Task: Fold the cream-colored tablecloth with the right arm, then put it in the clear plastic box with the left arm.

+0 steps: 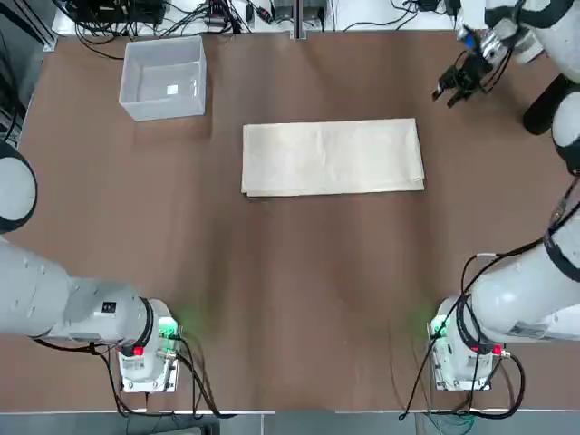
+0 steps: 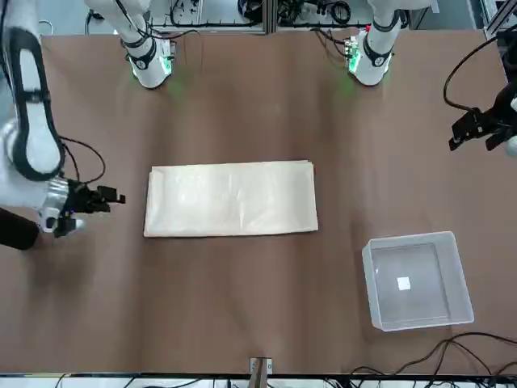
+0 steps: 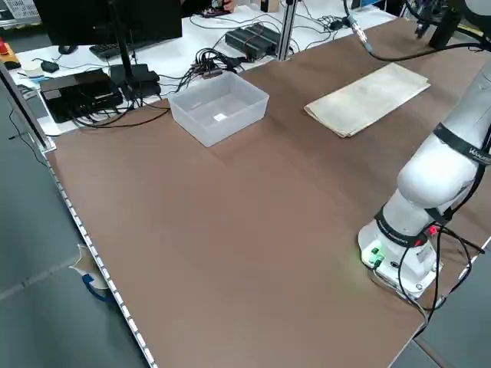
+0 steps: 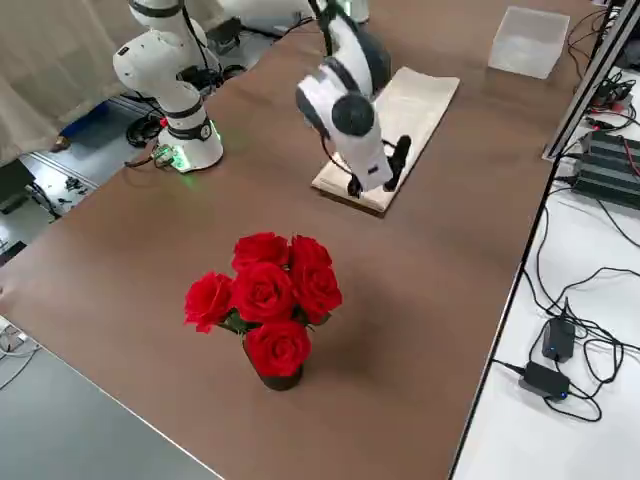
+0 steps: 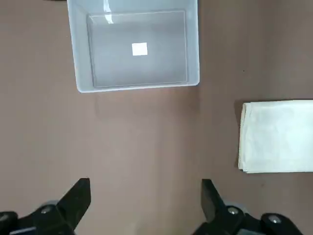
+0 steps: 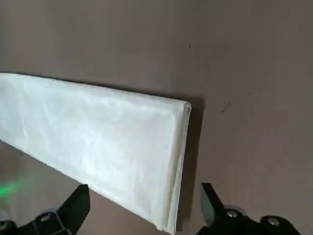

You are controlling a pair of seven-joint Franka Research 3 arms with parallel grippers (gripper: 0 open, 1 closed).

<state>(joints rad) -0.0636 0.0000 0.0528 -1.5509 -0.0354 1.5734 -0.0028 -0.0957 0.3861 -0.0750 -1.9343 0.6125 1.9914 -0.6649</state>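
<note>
The cream-colored tablecloth (image 1: 333, 157) lies flat in a layered rectangle at mid-table, also seen as the tablecloth (image 2: 231, 199). The clear plastic box (image 1: 164, 77) stands at the far left with a small white label inside and nothing else in it. My right gripper (image 1: 448, 97) hovers open and empty beyond the cloth's far right corner; the right wrist view shows that cloth end (image 6: 98, 142) below it. My left gripper (image 2: 477, 137) hangs open and empty over the table's left part; its wrist view takes in the box (image 5: 134, 49) and the cloth's edge (image 5: 276, 137).
A vase of red roses (image 4: 265, 300) stands on the table's right part. Cables and electronics (image 3: 84, 88) lie on the white surface beyond the far edge. The arm bases (image 1: 145, 349) (image 1: 462, 349) sit at the near edge.
</note>
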